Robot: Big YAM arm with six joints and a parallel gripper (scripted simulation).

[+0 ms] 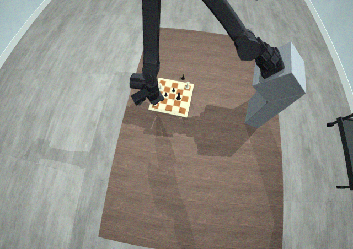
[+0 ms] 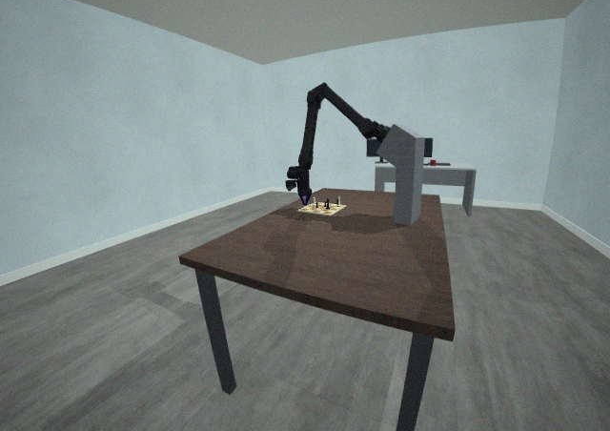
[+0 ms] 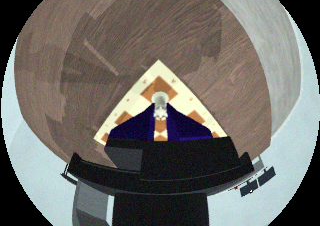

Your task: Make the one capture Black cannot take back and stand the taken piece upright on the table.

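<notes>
Wrist view: the gripper [image 1: 156, 100] [image 2: 305, 203] [image 3: 160, 107] grips a white piece [image 1: 155, 104] [image 2: 305, 198] [image 3: 160, 101] near a corner square, presumably to complete the capture; a black pawn stands off the board [image 1: 187, 115] [image 2: 322, 213] [image 3: 158, 66].

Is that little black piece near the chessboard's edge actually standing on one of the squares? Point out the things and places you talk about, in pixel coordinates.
No, the top view shows that black piece [image 1: 183, 77] upright on the brown table [image 1: 199, 169] [image 2: 320, 249], just beyond the board's [image 1: 191, 87] [image 2: 343, 206] [image 3: 158, 65] edge.
</notes>
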